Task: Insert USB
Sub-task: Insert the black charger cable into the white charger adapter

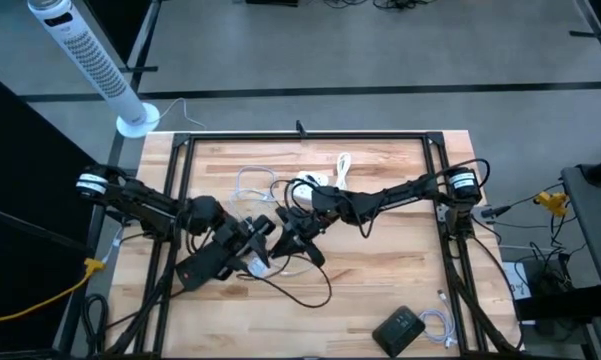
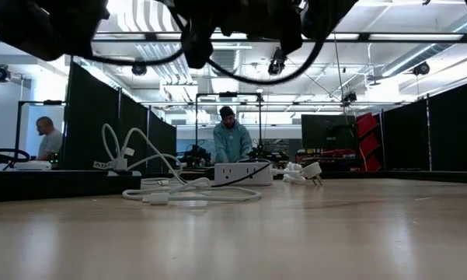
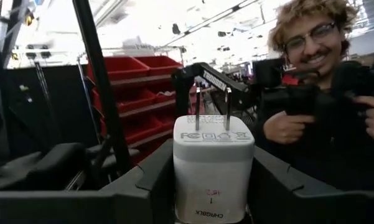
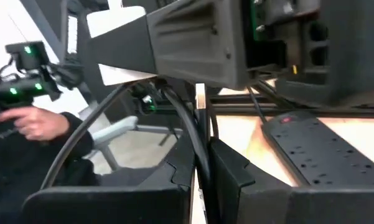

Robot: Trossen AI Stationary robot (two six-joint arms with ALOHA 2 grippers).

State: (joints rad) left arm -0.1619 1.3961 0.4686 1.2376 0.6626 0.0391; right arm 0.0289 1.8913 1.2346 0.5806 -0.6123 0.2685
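Left gripper (image 3: 213, 186) pinches white charger block (image 3: 213, 168), prongs outward, held above the worktop's middle. Right gripper (image 4: 201, 168), fingers pressed together on a thin cable end (image 4: 200, 118), sits close by. Judged: both parts grasped and lifted; plug not yet seated.

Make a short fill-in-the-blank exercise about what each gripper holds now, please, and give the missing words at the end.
1. The left gripper is shut on a white ____ whose two metal prongs point away from the wrist.
2. The right gripper is shut on a thin ____.
3. In the right wrist view, a black ____ lies on the wooden table.
4. In the high view, both grippers are held above the ____ of the table.

Missing words: charger; cable; power strip; middle
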